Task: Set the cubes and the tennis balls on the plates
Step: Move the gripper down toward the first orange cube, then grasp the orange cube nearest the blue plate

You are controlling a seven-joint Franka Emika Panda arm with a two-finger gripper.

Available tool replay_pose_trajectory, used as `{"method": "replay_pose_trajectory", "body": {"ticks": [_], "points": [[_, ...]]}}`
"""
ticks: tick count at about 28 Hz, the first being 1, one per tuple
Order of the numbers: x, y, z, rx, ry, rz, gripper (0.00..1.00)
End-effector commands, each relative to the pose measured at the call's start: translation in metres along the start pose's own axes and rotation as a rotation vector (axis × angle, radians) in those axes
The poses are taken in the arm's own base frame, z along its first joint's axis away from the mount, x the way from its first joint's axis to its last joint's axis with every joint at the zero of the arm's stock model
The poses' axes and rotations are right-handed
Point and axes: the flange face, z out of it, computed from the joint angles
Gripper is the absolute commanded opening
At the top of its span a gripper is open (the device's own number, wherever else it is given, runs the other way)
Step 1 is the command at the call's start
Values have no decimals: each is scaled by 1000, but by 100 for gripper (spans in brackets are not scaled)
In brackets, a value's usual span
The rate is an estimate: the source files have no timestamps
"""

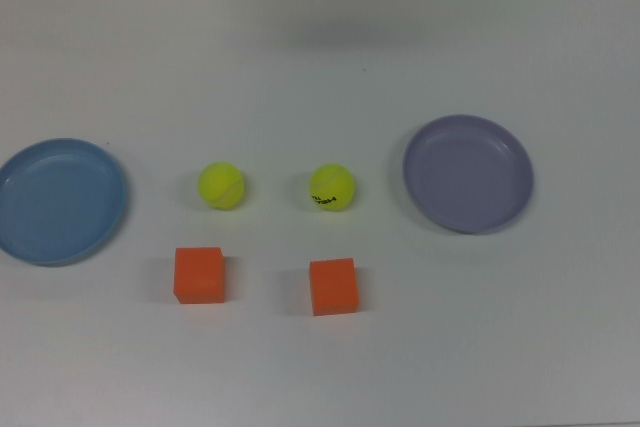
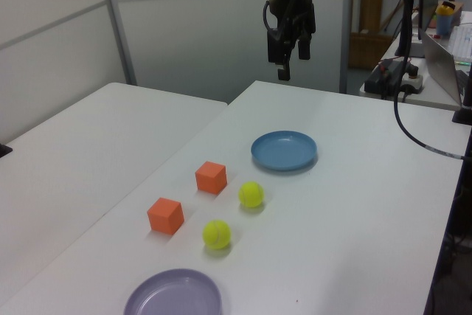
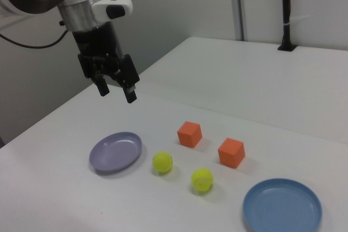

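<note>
Hanging high with fingers (image 3: 130, 94) spread, the gripper (image 3: 116, 91) shows in both side views, never the top view.

You are working in a lab or office space: plain white tables (image 2: 354, 182) pushed together, grey partition panels (image 2: 184, 27) across the left view's upper left, and a cluttered desk with laptop (image 2: 442, 57) at its upper right.
</note>
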Motion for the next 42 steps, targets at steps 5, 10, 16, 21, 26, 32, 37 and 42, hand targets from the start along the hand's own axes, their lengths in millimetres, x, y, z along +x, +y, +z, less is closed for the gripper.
{"method": "replay_pose_trajectory", "body": {"ticks": [5, 10, 16, 21, 26, 32, 37, 42], "points": [[6, 7, 5, 0, -1, 20, 100], [28, 11, 31, 8, -31, 31, 100], [86, 25, 61, 19, 137, 122, 100], [130, 29, 95, 33, 240, 169, 100], [165, 30, 132, 18, 313, 193, 100], [205, 29, 203, -31, 392, 198, 100], [218, 17, 248, -71, 384, 151, 100], [229, 9, 298, -128, 350, 103, 100]]}}
